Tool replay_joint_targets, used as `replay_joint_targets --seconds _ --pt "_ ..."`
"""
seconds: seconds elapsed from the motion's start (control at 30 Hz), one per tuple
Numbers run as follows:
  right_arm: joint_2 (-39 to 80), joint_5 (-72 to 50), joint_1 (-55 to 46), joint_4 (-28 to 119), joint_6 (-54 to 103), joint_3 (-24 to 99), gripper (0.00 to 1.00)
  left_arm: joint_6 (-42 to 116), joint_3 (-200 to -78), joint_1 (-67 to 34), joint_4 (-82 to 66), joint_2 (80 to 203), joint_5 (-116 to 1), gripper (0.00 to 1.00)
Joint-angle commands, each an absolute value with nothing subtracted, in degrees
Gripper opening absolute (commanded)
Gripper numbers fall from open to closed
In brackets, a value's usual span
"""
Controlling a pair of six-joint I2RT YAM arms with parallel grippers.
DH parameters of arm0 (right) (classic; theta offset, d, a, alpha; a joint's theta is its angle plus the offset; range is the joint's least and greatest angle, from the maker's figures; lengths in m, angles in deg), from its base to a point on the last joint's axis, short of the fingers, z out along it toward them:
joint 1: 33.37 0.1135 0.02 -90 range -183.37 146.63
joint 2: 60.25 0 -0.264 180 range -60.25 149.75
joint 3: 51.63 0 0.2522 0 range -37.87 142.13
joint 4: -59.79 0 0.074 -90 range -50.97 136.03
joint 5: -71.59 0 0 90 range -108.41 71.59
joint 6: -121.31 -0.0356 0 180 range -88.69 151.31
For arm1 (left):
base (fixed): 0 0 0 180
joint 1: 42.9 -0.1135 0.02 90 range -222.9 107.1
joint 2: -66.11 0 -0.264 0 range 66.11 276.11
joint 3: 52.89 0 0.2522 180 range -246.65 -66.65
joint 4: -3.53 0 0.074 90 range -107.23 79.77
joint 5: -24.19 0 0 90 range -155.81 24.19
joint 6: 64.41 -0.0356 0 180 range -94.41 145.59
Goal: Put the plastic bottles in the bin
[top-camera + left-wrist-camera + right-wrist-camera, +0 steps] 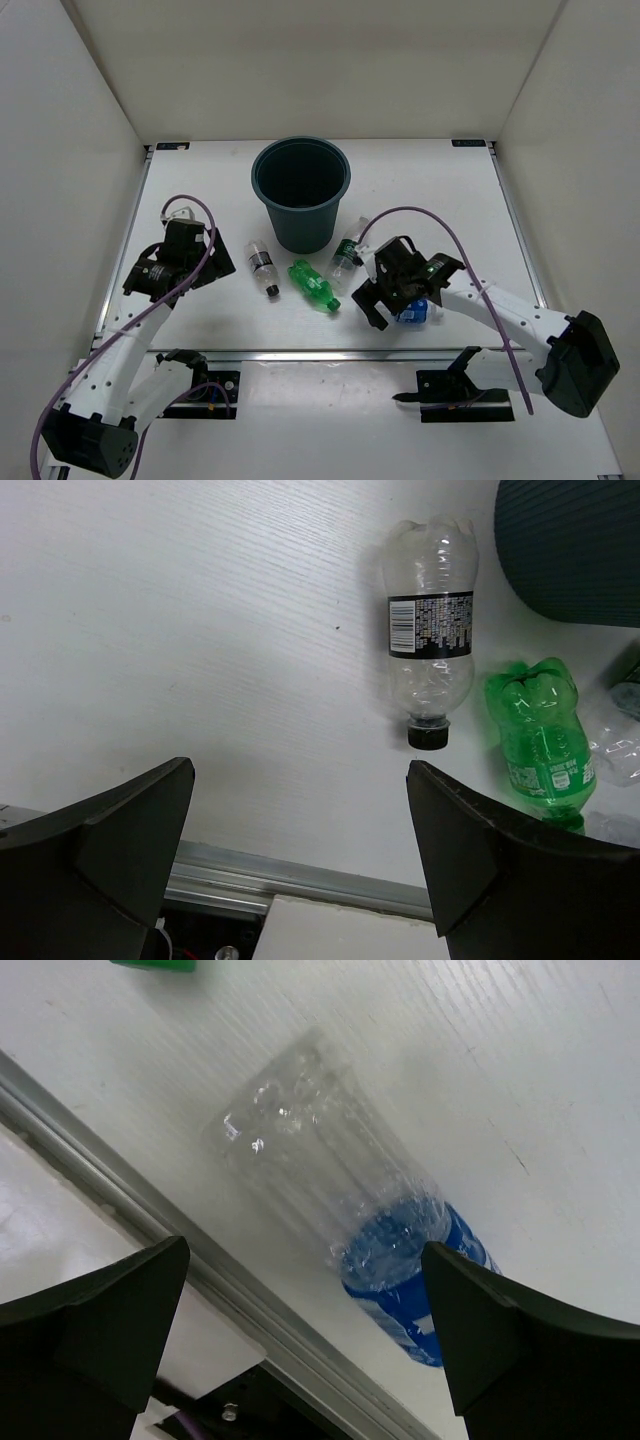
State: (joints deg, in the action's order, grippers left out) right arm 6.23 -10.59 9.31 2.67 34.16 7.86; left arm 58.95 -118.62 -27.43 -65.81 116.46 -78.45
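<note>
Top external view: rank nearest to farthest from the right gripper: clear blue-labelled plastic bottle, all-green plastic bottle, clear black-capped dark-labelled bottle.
1. Clear blue-labelled plastic bottle, beneath the right gripper.
2. All-green plastic bottle, to its left.
3. Clear black-capped dark-labelled bottle, farthest left.

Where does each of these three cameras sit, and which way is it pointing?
Top: above and behind, looking down on table, bin and four bottles; both arms show.
Left wrist: on the left arm, facing down past open left gripper at dark-label bottle and green bottle.
Right wrist: facing down past open right gripper at blue-label bottle.
Shared: top and left wrist both show the green bottle.
</note>
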Motion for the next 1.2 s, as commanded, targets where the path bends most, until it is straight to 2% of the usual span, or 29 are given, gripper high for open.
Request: replay_joint_targets --seconds 0.0,0.13,0.53,0.57,0.67,0.7,0.87,1.0,1.1,1.17 --pt "8.74 -17.86 12.06 2.95 37.37 8.19 0.99 58.11 -117.63 -27.69 -66.39 115.68 -78.38 0.99" --pt "7.34 -21.83 13.66 7.44 41.06 4.68 0.99 58.90 -116.58 -27.87 -67.10 114.63 -79.34 0.99" --pt "8.39 -23.24 12.77 14.30 46.08 -1.57 0.98 59.08 -116.48 -28.57 -68.33 113.40 -81.28 0.98" --pt "9.53 -23.42 12.60 14.30 46.08 -1.05 0.96 59.42 -116.57 -29.01 -68.42 113.31 -81.36 0.98" --pt "11.03 -23.77 12.59 14.73 44.50 -0.08 0.49 59.60 -116.14 -28.75 -68.33 113.40 -81.45 0.99" --pt "11.29 -24.29 12.69 14.83 44.67 0.18 0.46 59.60 -116.22 -28.75 -68.33 113.40 -81.36 0.99" --pt "7.96 -26.66 12.25 13.60 44.23 5.45 0.45 59.08 -117.10 -28.92 -67.63 114.45 -81.19 0.99" --pt "3.83 -29.48 8.84 13.33 43.09 18.77 0.42 58.20 -117.27 -29.01 -65.96 115.59 -80.05 0.99" --pt "1.98 -25.19 4.87 19.45 44.23 28.03 0.40 58.02 -116.58 -29.71 -63.94 116.47 -78.64 0.99" --pt "1.80 -20.80 4.68 26.05 46.85 31.64 0.43 57.58 -116.13 -29.62 -62.36 117.26 -77.68 0.99"
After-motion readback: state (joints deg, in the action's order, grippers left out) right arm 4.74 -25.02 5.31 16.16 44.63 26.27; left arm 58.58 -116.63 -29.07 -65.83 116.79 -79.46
